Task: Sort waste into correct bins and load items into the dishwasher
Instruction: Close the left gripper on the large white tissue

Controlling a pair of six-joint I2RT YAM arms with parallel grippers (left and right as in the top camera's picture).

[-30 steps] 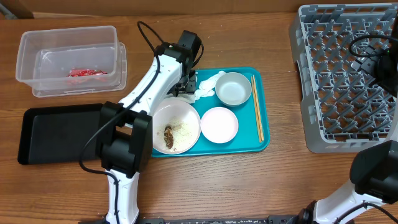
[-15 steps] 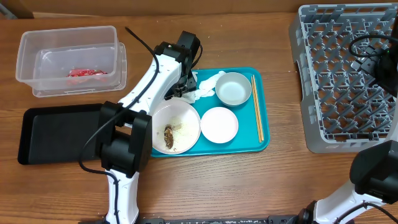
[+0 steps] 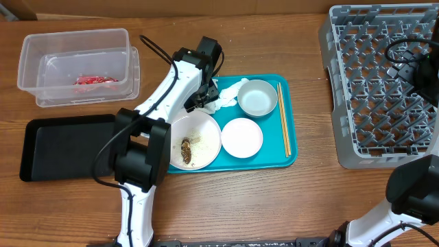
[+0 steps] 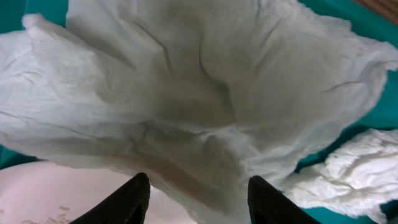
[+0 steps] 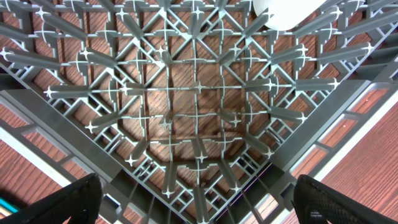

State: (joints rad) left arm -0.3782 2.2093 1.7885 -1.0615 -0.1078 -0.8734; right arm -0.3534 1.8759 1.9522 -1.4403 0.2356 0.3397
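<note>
Tissue [image 4: 205, 106] dead ahead on the teal tray [image 3: 267, 159], its lower fold dipping between my left end effector [image 4: 198, 198] fingers, which stand apart, nothing pinched. My right end effector [image 5: 199, 199], spread wide, hangs over the rack [image 5: 186, 106], well away.

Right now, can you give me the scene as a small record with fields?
left hand: open, fingers either side of the crumpled tissue, over the teal tray
right hand: open, above the dish rack
clear tub: holds the red wrapper
large bowl: food scrap and crumbs on it
bowl, small plate, chopsticks: on the teal tray
</note>
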